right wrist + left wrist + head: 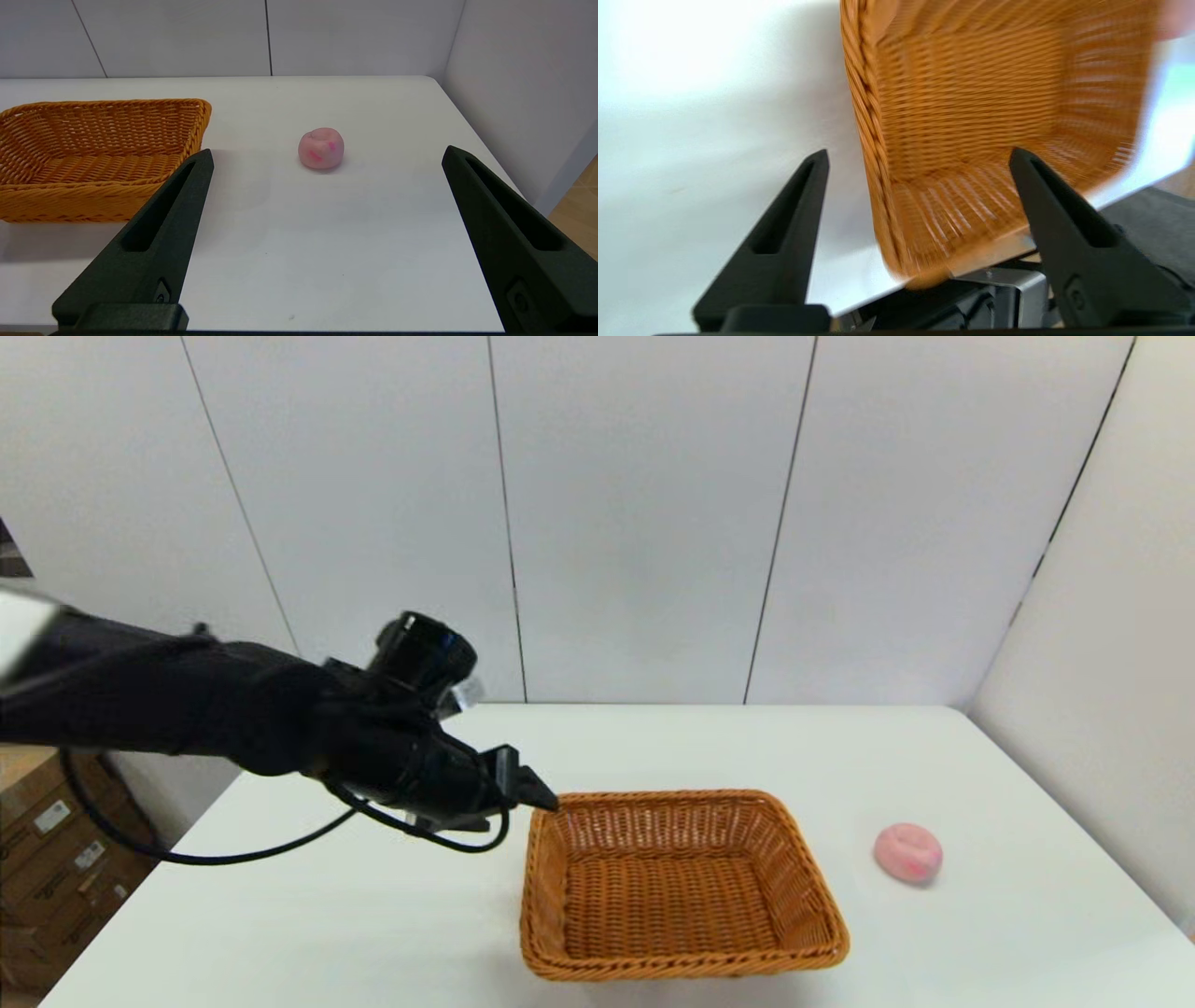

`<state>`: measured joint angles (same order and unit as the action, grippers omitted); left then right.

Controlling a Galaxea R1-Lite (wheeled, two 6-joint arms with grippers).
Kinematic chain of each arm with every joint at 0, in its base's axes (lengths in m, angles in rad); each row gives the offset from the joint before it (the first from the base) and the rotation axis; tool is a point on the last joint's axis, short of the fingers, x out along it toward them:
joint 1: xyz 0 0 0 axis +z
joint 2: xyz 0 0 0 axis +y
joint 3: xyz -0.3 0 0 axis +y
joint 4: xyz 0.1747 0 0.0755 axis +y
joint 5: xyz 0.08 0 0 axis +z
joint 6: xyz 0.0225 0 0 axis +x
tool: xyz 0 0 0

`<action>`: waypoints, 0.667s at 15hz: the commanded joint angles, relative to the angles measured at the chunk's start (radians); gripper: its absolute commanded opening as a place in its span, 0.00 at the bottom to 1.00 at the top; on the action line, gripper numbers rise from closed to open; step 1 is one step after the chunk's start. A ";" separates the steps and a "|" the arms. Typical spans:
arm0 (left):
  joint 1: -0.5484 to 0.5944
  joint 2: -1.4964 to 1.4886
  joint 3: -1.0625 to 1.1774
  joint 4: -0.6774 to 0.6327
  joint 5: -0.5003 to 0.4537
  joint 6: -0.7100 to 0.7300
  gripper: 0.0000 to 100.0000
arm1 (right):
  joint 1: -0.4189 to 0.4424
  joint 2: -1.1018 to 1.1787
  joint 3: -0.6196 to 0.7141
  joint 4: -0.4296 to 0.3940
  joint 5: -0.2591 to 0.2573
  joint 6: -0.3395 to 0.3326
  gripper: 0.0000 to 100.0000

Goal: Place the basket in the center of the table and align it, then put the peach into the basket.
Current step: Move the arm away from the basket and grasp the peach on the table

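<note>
The orange-brown woven basket (805, 882) stands empty on the white table (308, 924), near its front edge. My left gripper (543, 797) hovers at the basket's far left corner. In the left wrist view that gripper (919, 153) is open, one finger over the table and one above the basket (971, 93), with the braided rim running between them untouched. The pale-pink peach (907, 852) lies on the table to the basket's right. My right gripper (328, 151) is open and empty, low over the table and well short of the peach (321, 148), with the basket (93, 203) off to one side.
Cardboard boxes (56, 859) are stacked on the floor past the table's left edge. A black cable (261, 849) hangs from the left arm over the table. White wall panels stand close behind the table and along its right side.
</note>
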<state>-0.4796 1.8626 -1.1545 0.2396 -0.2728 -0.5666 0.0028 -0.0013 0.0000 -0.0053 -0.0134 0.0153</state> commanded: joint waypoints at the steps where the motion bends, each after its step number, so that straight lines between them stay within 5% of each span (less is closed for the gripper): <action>1: 0.153 -0.456 0.002 0.142 0.006 0.042 1.00 | 0.000 0.000 0.000 -0.001 0.000 0.000 1.00; 10: 0.202 -1.059 0.061 0.291 0.150 0.045 1.00 | 0.000 0.000 0.000 -0.001 0.000 0.000 1.00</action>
<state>-0.2987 1.0266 -1.1347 0.5098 -0.1977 -0.5219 0.0028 -0.0013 0.0000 -0.0057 -0.0134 0.0157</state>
